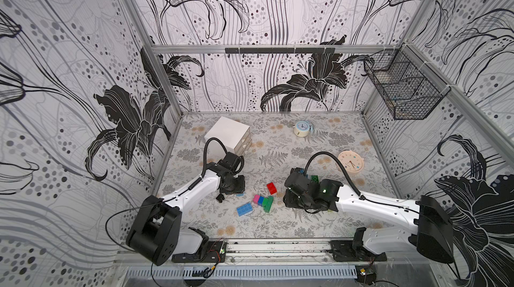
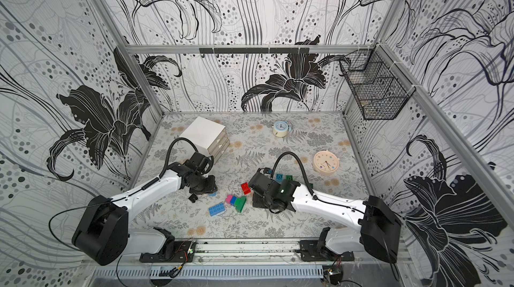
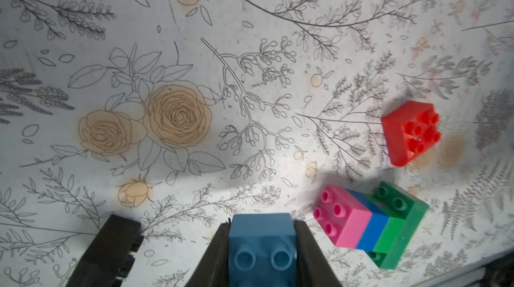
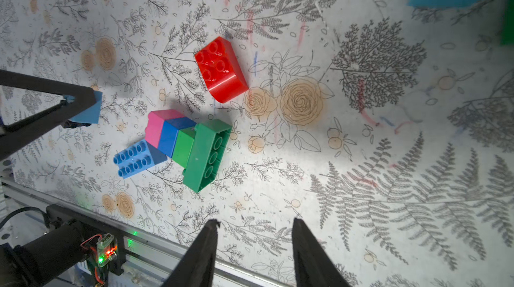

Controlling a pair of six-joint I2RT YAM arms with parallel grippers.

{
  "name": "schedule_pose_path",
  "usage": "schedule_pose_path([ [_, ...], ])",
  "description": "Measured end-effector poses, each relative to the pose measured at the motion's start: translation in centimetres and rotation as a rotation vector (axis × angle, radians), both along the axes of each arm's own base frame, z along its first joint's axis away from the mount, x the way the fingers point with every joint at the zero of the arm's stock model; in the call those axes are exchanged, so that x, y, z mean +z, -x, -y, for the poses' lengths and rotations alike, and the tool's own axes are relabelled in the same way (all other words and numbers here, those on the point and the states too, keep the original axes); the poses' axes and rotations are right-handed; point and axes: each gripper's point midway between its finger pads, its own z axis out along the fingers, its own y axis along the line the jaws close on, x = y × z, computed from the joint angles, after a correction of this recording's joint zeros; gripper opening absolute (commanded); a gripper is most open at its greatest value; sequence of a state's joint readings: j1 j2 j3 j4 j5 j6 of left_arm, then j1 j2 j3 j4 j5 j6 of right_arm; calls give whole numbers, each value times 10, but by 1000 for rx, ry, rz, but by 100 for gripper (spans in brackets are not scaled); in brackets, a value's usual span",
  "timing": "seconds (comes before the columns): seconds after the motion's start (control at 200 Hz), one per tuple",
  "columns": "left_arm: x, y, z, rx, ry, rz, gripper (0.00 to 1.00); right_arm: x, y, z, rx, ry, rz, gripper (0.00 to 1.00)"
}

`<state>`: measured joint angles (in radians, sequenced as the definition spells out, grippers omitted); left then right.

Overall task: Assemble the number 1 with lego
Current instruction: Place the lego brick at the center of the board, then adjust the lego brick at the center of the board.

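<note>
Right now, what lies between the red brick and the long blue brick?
The pink end of the joined pink-blue-green stack lies between the red brick and the long blue brick; both top views show it.

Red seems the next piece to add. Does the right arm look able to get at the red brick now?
Probably yes: the right gripper is open and empty, and the red brick lies alone on the mat, apart from the stacked bricks nearby.

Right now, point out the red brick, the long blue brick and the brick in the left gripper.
red brick (image 4: 215, 63): right wrist view, studded face.
long blue brick (image 4: 133, 157): right wrist view, studded face.
gripped blue brick (image 3: 262, 246): left wrist view, studded face.
</note>
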<state>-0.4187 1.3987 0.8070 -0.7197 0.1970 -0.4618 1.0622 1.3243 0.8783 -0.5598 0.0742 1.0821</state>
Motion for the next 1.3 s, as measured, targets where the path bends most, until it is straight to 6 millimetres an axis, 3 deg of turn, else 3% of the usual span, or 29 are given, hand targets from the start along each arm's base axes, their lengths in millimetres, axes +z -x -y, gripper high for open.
schedule_pose_path([
  [0.065,-10,-2,-2,-8,-24,-15,13,-4,0,-1,-14,3,-15,49],
  [0.22,-25,-6,-3,-19,-54,-36,50,-13,-1,-10,-38,-11,-49,53],
  [0.36,-25,-9,-3,-21,-57,-21,72,-20,-5,-26,-52,-32,-78,57],
  [0.416,-21,-11,-2,-15,-51,-5,77,-20,-8,-35,-53,-47,-82,58],
  [0.651,37,-22,1,34,41,184,77,-27,-18,-67,-84,-102,-124,57],
  [0.841,74,-22,-1,89,103,292,74,-44,-18,-69,-111,-83,-159,56],
  [1.036,85,-17,-4,121,127,316,73,-52,-19,-70,-149,-76,-175,54],
  [1.302,83,-12,-7,132,121,300,71,-57,-28,-69,-207,-84,-176,51],
])
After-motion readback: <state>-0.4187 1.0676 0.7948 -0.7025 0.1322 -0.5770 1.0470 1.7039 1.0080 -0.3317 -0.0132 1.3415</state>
